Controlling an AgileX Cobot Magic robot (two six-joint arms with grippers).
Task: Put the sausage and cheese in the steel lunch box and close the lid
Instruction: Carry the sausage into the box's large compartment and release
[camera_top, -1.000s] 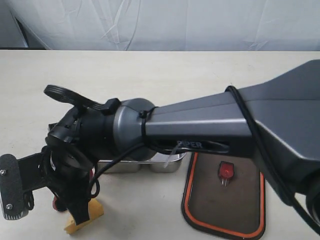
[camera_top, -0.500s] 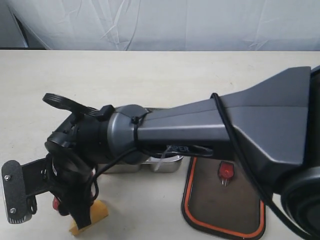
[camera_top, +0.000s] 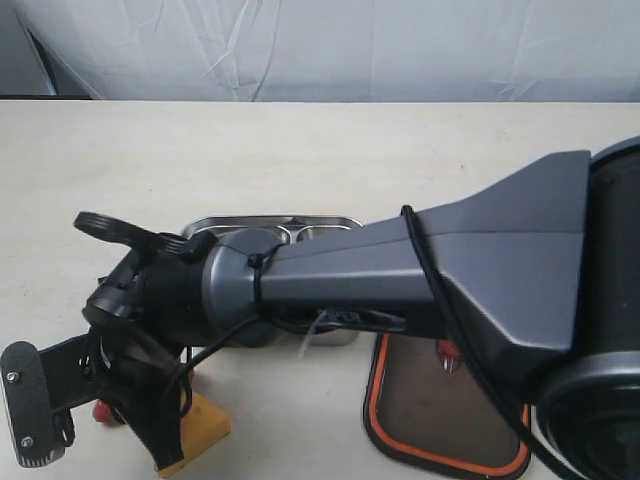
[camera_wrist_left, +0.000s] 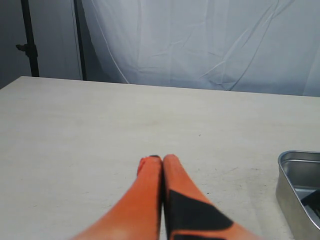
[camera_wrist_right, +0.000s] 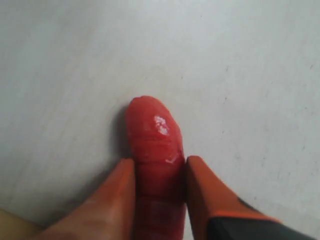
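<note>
In the right wrist view the red ribbed sausage (camera_wrist_right: 152, 142) lies on the table, and my right gripper (camera_wrist_right: 159, 162) has closed on it, an orange finger pressed to each side. In the exterior view only a red tip of the sausage (camera_top: 101, 411) shows under the right wrist. The yellow cheese (camera_top: 205, 425) sits right beside it. The steel lunch box (camera_top: 270, 221) stands behind the arm, mostly hidden. The dark lid (camera_top: 420, 425) with its orange rim lies to its right. My left gripper (camera_wrist_left: 162, 159) is shut and empty over bare table, the lunch box (camera_wrist_left: 287, 167) off to one side.
The right arm's big grey body (camera_top: 400, 270) crosses the exterior view and hides much of the table's front. A white cloth backdrop (camera_top: 330, 50) hangs behind the table's far edge.
The right arm has sunk lower and toward the front left, uncovering more of the lunch box. Its jaws have closed from wide open onto the sausage. The left gripper has stayed shut.
</note>
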